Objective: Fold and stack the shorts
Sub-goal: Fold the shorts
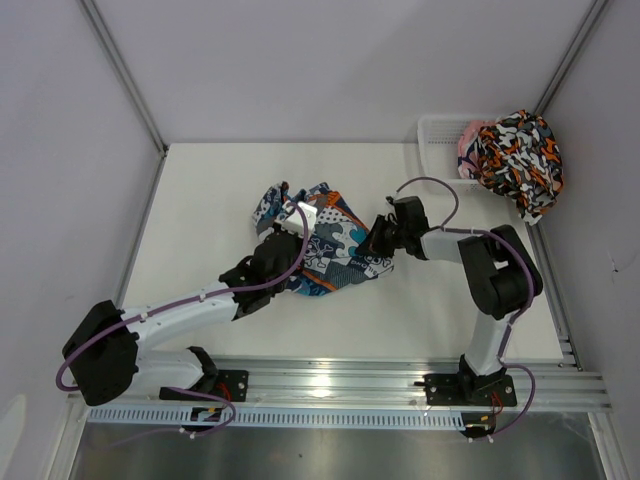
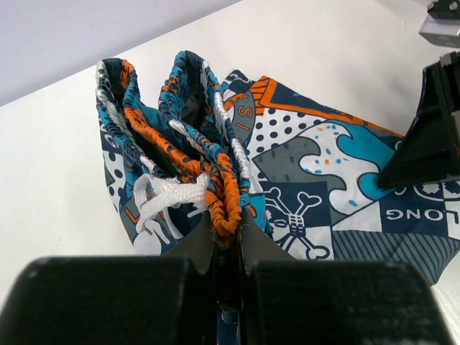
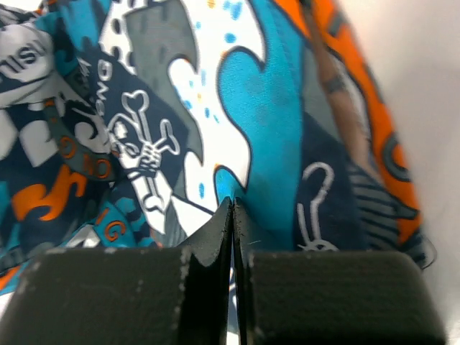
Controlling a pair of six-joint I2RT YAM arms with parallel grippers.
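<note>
Top external view: the teal shorts were seen bunched on the table, stretched crosswise between both arms, waistband pinched by the left gripper, the right gripper shut with its tips against the cloth.

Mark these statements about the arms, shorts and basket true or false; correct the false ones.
1. The left gripper pinches the waistband of the teal-blue, orange and white printed shorts. True.
2. The right gripper hangs open. False: it is shut against the same shorts.
3. The orange, black, white and grey blotched shorts lie folded flat. False: they drape over the white plastic mesh basket.
4. That basket sits at the far right. True.
</note>
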